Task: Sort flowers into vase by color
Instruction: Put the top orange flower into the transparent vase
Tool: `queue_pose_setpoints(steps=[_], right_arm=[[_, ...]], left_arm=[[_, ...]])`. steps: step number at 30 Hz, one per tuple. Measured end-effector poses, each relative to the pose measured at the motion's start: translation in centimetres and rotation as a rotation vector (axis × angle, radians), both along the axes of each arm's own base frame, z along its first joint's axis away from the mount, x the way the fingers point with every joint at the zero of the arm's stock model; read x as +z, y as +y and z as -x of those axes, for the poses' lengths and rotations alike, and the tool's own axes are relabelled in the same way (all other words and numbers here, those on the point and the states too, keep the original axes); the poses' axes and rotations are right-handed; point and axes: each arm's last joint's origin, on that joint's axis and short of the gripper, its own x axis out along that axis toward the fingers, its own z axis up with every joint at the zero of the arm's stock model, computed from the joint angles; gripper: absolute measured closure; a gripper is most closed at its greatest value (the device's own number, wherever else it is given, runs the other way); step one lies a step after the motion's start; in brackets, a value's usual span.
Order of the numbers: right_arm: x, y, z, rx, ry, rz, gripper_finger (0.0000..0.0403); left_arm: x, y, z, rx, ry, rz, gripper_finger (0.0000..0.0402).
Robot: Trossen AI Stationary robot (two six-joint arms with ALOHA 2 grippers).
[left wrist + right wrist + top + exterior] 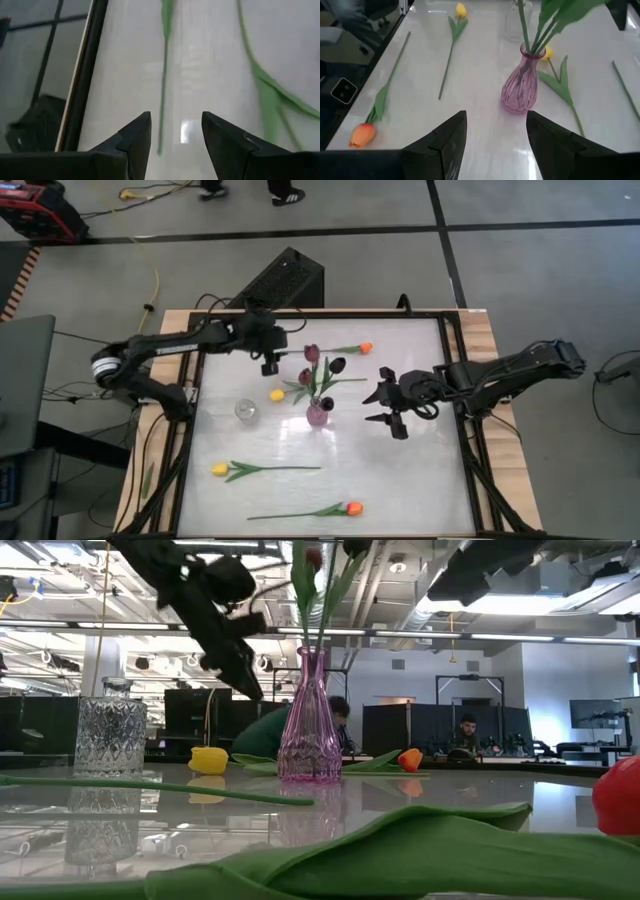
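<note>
Left claw (270, 366) open above flowers (318, 369)

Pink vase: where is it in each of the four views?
High: pink vase at table centre, between the two grippers.
Low: centre, stems rising out of it, clear vase to its left.
Left wrist: not in it; only stems on the table.
Right wrist: right of centre, ahead of the open right gripper.
Shared landmark: yellow tulip beside it, also in low and right wrist.

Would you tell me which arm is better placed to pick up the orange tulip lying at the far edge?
Probably the left: its open tool hovers over that orange tulip's stem end, while the right tool faces the purple vase.
</note>
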Motion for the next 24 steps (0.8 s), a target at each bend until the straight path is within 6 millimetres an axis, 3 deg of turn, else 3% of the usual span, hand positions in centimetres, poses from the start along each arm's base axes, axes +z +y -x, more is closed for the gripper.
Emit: queue_pose_setpoints(steps=[9,16,24], right_arm=[[-0.6,0.0,0.0,-0.005,0.001,-0.007,0.0173],[-0.6,0.1,0.0,-0.022,0.002,-0.035,0.0173],[-0.6,0.1,0.0,-0.021,0.004,-0.034,0.0173]], left_arm=[[-4.4,4.3,-5.9,-0.05,0.044,0.078,0.0237],[-6.3,6.4,-10.7,-0.091,0.119,0.163,0.0237],[-7.5,8.0,-13.0,-0.095,0.261,0.228,0.0237]])
